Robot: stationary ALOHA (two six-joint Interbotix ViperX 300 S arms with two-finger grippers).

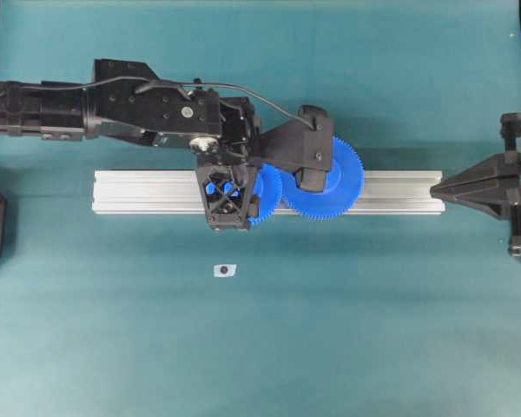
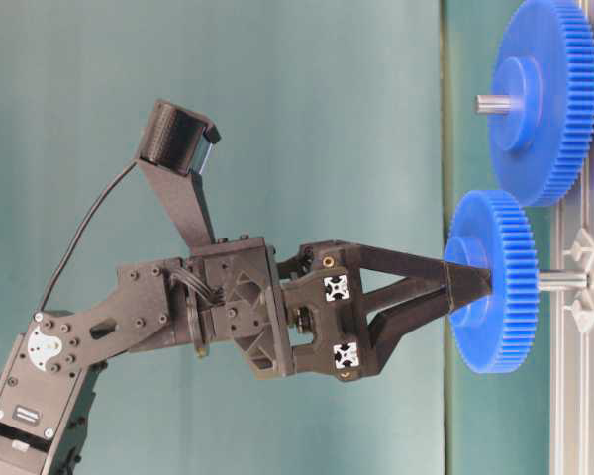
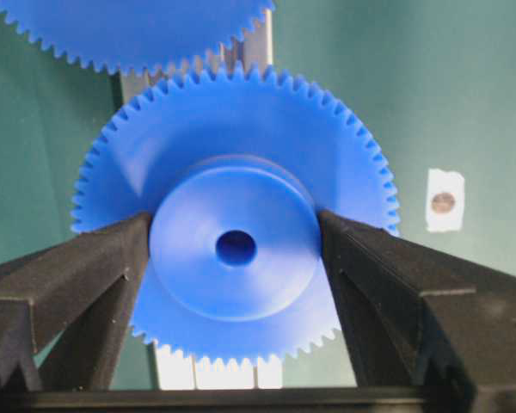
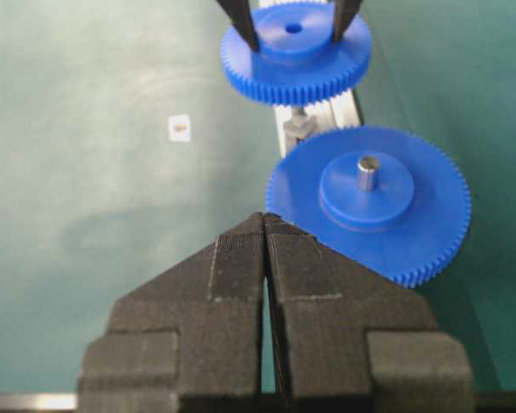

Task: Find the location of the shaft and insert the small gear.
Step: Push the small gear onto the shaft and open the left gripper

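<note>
The small gear [image 3: 232, 284] is a bright blue toothed wheel held level above the rail [image 1: 139, 191]. My left gripper [image 3: 233, 225] comes down on it from above, a finger pressed against each side of the raised hub. The shaft [image 2: 560, 280], a thin silver pin, runs from the rail to the gear's underside. Its tip does not show in the hub's hole [image 3: 236, 248]. In the right wrist view the shaft [image 4: 298, 114] stands on the rail under the small gear [image 4: 294, 64]. My right gripper [image 4: 264, 217] is shut and empty at the rail's right end.
The wider blue gear [image 1: 340, 178] sits on its own grey pin [image 4: 367, 172] on the same rail, its teeth close beside the small gear [image 1: 265, 198]. A small white tag with a dark dot [image 1: 225, 270] lies on the teal table in front of the rail.
</note>
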